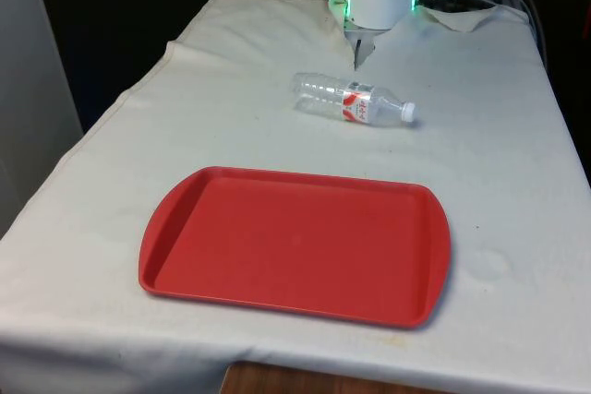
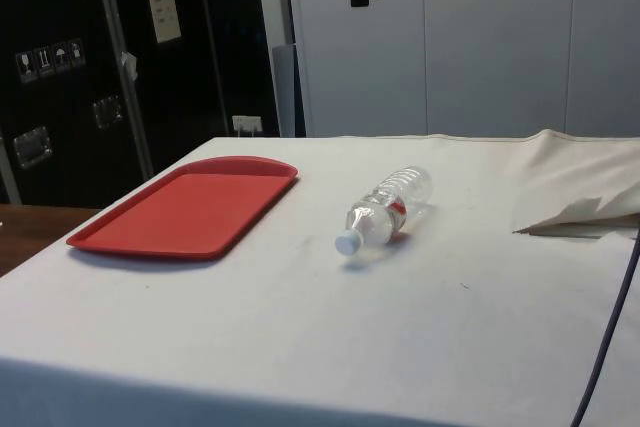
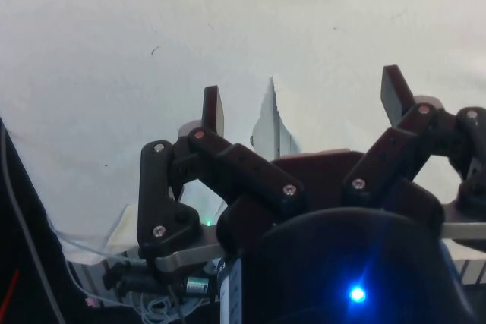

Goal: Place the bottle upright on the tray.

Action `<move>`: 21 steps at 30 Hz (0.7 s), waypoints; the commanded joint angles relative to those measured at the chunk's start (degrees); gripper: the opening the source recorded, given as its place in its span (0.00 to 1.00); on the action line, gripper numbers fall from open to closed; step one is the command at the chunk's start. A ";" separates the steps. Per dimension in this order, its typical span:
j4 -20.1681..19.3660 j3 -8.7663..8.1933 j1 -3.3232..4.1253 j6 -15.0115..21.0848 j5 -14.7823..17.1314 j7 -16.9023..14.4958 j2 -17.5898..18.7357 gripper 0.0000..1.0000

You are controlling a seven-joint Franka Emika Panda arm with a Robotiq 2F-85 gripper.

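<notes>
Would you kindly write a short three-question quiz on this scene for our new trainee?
1. True or false: the bottle lies on its side on the white cloth.
2. What is on the red tray? A) the bottle B) nothing C) a cup
3. Fill in: the hand has its fingers ____, with nothing between them.

Key: 1 true; 2 B; 3 open.

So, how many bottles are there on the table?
1. The bottle lies on its side on the cloth, apart from the tray, between it and the robot's end of the table. No other bottle is visible.
</notes>
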 commanded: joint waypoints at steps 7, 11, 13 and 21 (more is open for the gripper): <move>-0.11 0.00 0.00 -0.29 0.00 -1.43 -0.11 1.00; -0.92 0.06 0.00 -0.29 -0.29 -3.32 -1.15 1.00; -1.09 0.00 0.00 -0.23 -0.29 -4.24 -1.26 1.00; -1.55 -0.29 0.06 0.06 -0.11 -8.19 -1.32 1.00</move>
